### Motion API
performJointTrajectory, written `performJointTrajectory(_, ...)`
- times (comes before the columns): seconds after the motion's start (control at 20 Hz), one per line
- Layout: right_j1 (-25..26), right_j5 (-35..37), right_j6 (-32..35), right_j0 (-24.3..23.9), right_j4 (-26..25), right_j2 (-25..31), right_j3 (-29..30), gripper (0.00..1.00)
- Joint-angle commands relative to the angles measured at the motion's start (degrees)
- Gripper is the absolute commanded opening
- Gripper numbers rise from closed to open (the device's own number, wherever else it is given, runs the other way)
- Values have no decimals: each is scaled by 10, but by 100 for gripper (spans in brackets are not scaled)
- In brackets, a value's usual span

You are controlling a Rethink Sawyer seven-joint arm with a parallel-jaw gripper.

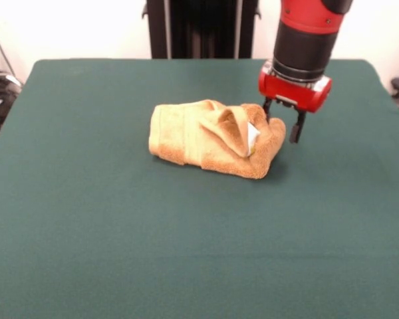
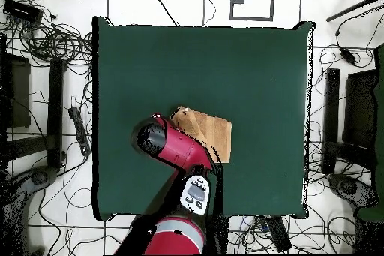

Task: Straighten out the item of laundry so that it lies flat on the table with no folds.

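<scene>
**Towel bunched mid-table, gripper at its edge**

Towel (image 1: pixel 213 138) lies crumpled in folds near the middle of the green table (image 1: pixel 120 232), white tag (image 1: pixel 253 136) showing. The gripper (image 1: pixel 282 121) hangs spread apart at its right end in the front view, holding nothing.

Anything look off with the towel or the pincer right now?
The towel is not flat: it sits bunched and folded over itself near the middle of the table, with a raised loop and a white tag poking out. The open pincer hangs at its bunched end. Nothing looks damaged.
</scene>
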Motion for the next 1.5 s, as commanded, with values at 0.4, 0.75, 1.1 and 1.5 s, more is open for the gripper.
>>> performJointTrajectory(0.4, 9, 106, 180, 19, 47, 23, -29, 100)
performJointTrajectory(0.75, -11, 119, 190, 33, 42, 1, -14, 100)
performJointTrajectory(1.1, -26, 139, 205, 45, 48, -12, -4, 100)
performJointTrajectory(1.5, -32, 166, 218, 44, 44, -13, -6, 100)
